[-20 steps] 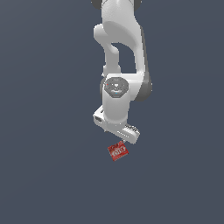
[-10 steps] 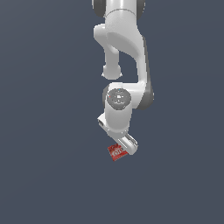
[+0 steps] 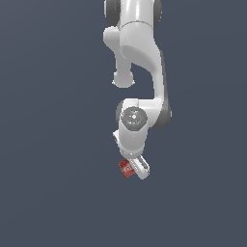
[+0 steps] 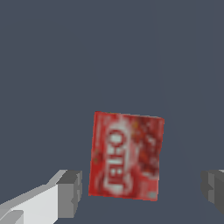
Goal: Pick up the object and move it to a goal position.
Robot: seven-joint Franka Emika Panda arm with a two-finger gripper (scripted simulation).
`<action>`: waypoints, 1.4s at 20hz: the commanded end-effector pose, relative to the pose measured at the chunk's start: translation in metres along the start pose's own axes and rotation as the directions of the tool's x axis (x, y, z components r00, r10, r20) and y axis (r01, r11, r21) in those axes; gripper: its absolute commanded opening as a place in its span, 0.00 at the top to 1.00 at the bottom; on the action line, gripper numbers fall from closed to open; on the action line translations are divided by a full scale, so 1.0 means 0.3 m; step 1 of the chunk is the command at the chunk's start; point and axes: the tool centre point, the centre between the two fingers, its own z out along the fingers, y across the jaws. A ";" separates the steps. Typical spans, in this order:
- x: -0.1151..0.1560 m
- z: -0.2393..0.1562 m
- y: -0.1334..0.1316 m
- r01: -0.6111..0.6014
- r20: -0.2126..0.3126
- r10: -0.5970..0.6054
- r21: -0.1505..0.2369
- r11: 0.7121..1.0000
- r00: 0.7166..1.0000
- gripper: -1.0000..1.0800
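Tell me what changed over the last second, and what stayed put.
The arm's lower joints swung round, and the claw now sits beside the red box, on the exterior view's right of it, rather than above it. In the wrist view the box lies between the open fingers, one close to it, the other clearly apart: no grasp yet. The box stayed in place.

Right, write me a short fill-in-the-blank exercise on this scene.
1. The box between the fingers is mainly ___ in colour.
2. The markings on its face are ___.
3. In the wrist view the hand stands ___, with gaps on both sides of the box.

Missing words: red; white; open
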 end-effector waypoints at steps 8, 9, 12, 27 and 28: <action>0.000 0.029 -0.020 -0.087 -0.002 0.087 -0.002 0.996 0.996 0.04; 0.000 0.030 -0.020 -0.089 -0.002 0.089 -0.002 0.996 0.996 0.04; 0.000 0.031 -0.019 -0.086 -0.002 0.086 -0.002 0.996 0.996 0.04; 0.000 0.200 -0.018 -0.090 -0.002 0.090 -0.002 0.996 0.996 0.04; 0.001 0.198 -0.019 -0.090 -0.002 0.090 -0.002 0.996 0.996 0.04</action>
